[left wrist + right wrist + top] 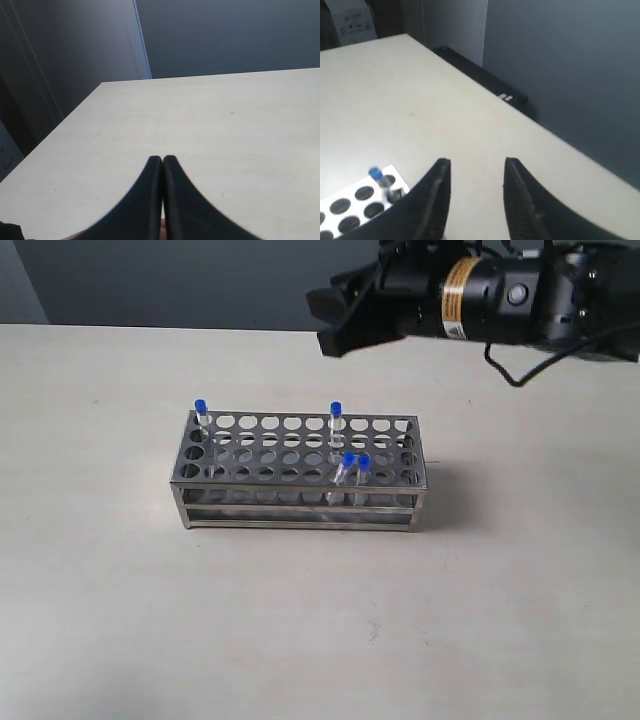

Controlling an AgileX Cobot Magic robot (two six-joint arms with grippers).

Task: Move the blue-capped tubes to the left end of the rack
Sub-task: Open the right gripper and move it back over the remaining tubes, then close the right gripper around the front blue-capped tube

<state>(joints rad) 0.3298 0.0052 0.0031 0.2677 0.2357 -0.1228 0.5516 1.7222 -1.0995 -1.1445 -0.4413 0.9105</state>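
On table [100, 590]: rack [300, 523] | four blue-capped tubes [337, 420] | right gripper [477, 164] above, fingers [437, 195] spread

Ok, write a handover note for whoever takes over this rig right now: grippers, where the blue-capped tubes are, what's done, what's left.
Left gripper: shut, empty, over the pale table; rack not in its view.
Right gripper: open, empty, raised beyond the back right of the shiny steel test-tube rack.
Small clear blue-capped tubes: one in the back-left corner hole; one in the back row, right of centre; two side by side in the front row, right of centre.
Done: one tube at the left end.
Left: the other three.
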